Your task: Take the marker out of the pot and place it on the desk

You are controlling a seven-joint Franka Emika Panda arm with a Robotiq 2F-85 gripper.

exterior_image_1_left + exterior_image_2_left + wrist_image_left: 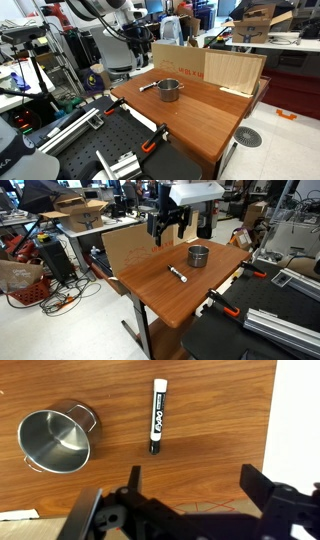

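Note:
The marker (157, 415), white-barrelled with a black cap, lies flat on the reddish-brown desk (210, 430), outside the pot. The small shiny metal pot (55, 440) stands empty a short way beside it. Both exterior views show the marker (148, 86) (178, 274) lying apart from the pot (169, 90) (199, 255) on the desk (205, 118) (165, 298). My gripper (180, 500) is open and empty. It hangs well above the desk, over its back edge (168, 225) (137, 42).
A cardboard panel (232, 70) (125, 245) stands along the desk's back edge. A black metal bench (110, 150) (265, 325) with orange-handled clamps (226, 306) adjoins one side. Cluttered lab tables and boxes surround the area.

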